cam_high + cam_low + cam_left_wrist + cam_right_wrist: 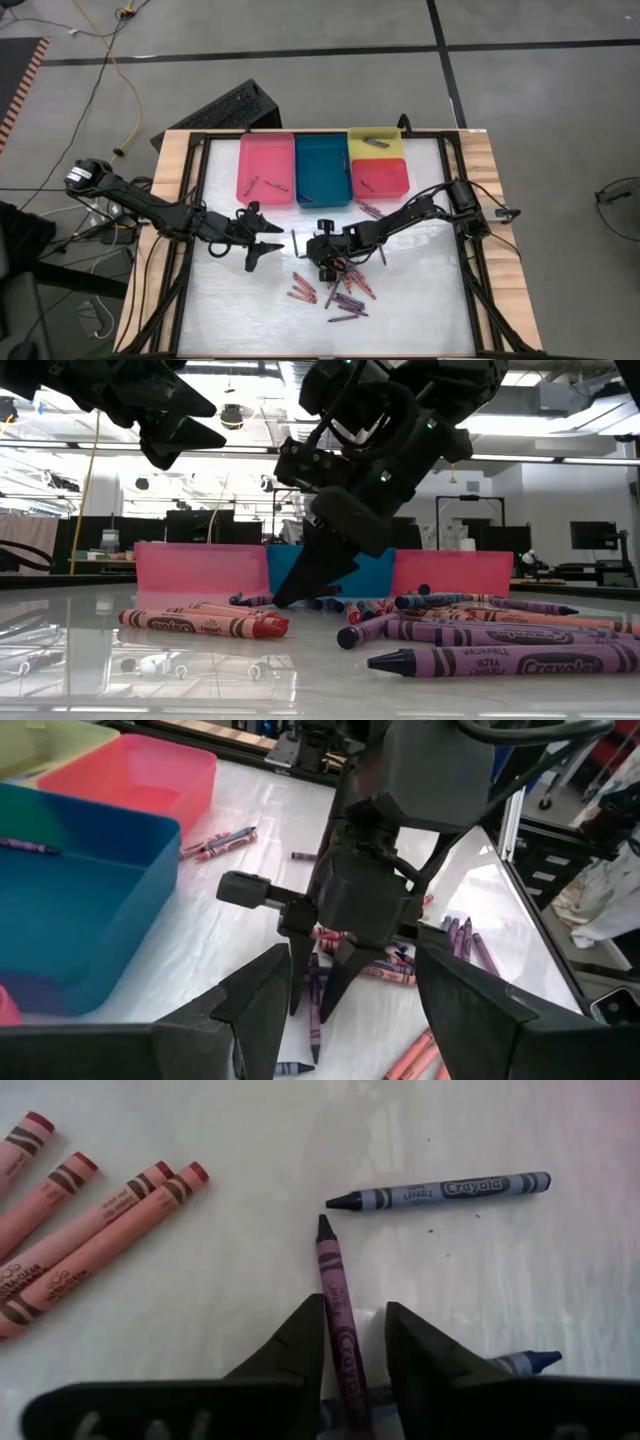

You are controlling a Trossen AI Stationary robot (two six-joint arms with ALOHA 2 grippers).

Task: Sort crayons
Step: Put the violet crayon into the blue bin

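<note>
Right gripper [352, 1342] is down at the table [420, 310] in the centre of the high view, fingers either side of a purple crayon [337, 1302], narrowly parted. Left gripper [268, 233] hovers left of centre, jaws spread, gripping nothing. More crayons [340, 290] lie scattered below centre.

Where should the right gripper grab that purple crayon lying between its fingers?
Judging by its pose, mid-barrel from straight above: the purple crayon lies flat on the table along the gap of the right gripper, one finger on each long side, a blue crayon crossing it at the fingers.
</note>
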